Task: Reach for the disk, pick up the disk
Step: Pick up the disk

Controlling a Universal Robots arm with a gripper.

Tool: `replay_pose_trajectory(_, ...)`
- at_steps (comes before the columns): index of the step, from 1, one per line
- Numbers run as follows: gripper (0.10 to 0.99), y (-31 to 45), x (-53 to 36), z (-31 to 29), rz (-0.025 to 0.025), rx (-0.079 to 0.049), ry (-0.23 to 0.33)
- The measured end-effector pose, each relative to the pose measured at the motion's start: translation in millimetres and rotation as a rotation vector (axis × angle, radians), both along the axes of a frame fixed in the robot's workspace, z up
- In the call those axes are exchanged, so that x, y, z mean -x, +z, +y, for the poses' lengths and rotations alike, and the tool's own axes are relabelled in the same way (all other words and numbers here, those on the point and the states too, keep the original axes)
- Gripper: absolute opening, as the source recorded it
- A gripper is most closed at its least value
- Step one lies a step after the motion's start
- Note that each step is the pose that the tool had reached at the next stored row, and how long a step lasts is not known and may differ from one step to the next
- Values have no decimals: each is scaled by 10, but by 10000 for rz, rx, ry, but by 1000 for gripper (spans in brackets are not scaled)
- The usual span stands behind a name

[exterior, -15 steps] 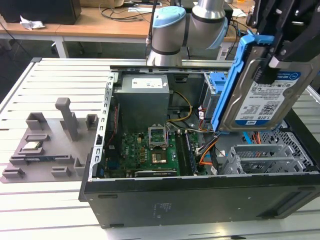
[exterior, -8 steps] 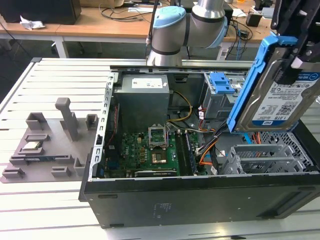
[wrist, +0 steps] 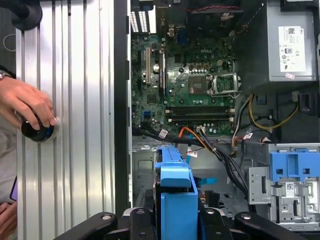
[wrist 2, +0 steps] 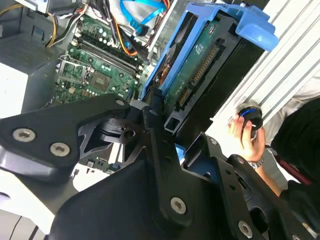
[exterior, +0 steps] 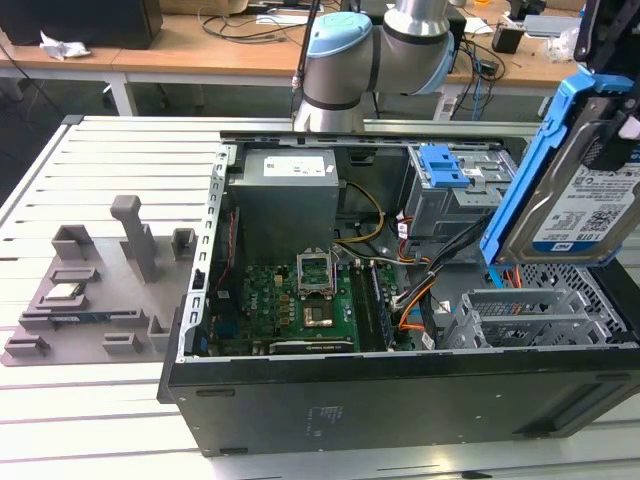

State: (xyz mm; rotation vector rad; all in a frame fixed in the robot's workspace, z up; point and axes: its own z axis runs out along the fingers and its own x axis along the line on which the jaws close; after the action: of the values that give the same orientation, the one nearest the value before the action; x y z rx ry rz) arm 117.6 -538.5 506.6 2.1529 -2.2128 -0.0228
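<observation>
Silver-grey metal disk (exterior: pixel 585 205) with blue plastic rails: in the exterior view we see it lifted, tilted, above the open black computer case (exterior: pixel 400 400) at that view's right. In the second wrist view, the black pincer (wrist 2: pixel 172 132) grips the disk (wrist 2: pixel 200 65). In the first wrist view, a person's hand (wrist: pixel 27 107) rests on the ribbed aluminium bench (wrist: pixel 75 125).

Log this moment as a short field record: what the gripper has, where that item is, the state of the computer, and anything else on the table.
held item: silver-grey metal hard drive with blue plastic side rails, the disk
gripper: shut on the disk's blue rail
disk position: lifted clear above the open black computer case, at the exterior view's right
case interior: green motherboard exposed, grey power supply box, blue plastic latch piece on the drive cage
beside case: grey fixture tray at the exterior view's left
person: a hand resting on a round black and blue knob on the slatted table
</observation>
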Motion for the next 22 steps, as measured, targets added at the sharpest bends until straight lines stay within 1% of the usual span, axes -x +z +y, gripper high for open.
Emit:
replay_pose_trajectory(1,365,-5,-51,0,1,3,1)
replay_pose_trajectory(5,365,-61,-138,0,13,24,0)
replay_pose_trajectory(20,365,-177,-315,0,20,58,0)
replay_pose_trajectory(21,365,-225,-363,0,26,70,0)
replay_pose_trajectory(22,365,-303,-434,0,34,92,0)
